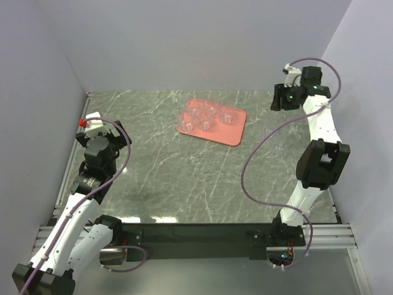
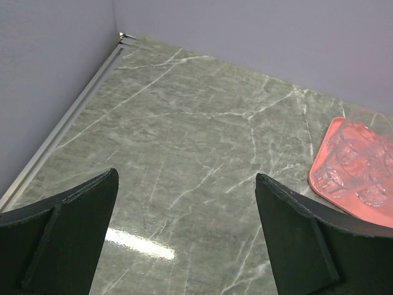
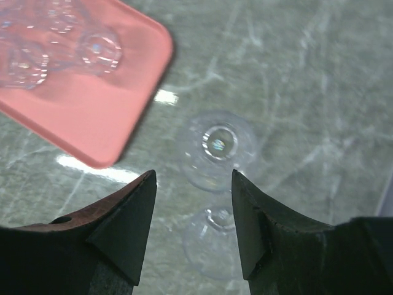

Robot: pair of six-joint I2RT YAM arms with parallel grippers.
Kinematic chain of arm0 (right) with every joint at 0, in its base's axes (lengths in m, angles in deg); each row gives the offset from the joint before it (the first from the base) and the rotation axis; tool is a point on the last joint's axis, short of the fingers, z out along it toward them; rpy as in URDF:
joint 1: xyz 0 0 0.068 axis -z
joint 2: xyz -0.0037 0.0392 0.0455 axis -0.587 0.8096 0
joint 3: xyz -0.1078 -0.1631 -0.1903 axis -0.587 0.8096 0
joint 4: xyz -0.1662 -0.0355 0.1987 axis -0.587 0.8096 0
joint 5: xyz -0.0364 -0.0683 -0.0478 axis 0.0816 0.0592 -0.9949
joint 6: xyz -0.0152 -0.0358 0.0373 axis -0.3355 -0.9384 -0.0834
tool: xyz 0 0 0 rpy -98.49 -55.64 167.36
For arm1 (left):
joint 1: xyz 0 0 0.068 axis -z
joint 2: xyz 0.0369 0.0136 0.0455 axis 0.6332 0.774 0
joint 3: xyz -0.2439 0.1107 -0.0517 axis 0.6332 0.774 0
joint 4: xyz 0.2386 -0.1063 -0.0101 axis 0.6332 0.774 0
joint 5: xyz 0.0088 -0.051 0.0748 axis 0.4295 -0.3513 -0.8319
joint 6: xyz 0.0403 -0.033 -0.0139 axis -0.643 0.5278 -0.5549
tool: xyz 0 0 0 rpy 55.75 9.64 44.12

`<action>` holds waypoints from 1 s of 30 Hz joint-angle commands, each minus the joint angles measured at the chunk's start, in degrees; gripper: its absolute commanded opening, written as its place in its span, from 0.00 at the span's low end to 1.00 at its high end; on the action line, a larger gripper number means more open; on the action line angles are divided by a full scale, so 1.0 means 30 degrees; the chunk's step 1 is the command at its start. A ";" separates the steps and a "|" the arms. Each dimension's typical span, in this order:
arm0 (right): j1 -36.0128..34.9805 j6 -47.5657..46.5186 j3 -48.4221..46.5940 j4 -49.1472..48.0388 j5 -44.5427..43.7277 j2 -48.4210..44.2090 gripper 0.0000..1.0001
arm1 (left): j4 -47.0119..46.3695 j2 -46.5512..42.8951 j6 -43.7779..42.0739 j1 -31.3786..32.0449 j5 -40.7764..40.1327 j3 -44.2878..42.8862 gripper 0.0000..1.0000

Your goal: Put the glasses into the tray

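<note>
The salmon-pink tray (image 1: pixel 233 132) lies at the back middle of the table and holds several clear glasses (image 1: pixel 201 117). In the right wrist view the tray (image 3: pixel 92 117) fills the upper left, with glasses (image 3: pixel 98 52) standing in it. Two more glasses stand on the marble to its right, one (image 3: pixel 218 147) just past my fingertips and one (image 3: pixel 215 243) below and between them. My right gripper (image 3: pixel 193 178) hovers open above these two and holds nothing. My left gripper (image 2: pixel 187 178) is wide open over bare marble, with the tray (image 2: pixel 331 184) off to its right.
Grey walls close in the left, back and right sides. A metal rail (image 2: pixel 67 120) runs along the table's left edge. The right arm (image 1: pixel 319 160) reaches up along the right wall, and its purple cable (image 1: pixel 249 178) loops over the table.
</note>
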 commanded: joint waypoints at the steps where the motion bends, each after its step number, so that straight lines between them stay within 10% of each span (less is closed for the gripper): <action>1: 0.0889 0.0321 -0.0280 0.0775 -0.0247 0.0454 0.59 | -0.0277 -0.0186 -0.0188 -0.0072 0.0784 -0.0207 0.99; 30: 0.1946 0.0878 -0.2419 0.1801 -0.1100 0.5464 0.40 | -0.0219 -0.0068 -0.0276 -0.0072 0.1341 -0.0207 0.99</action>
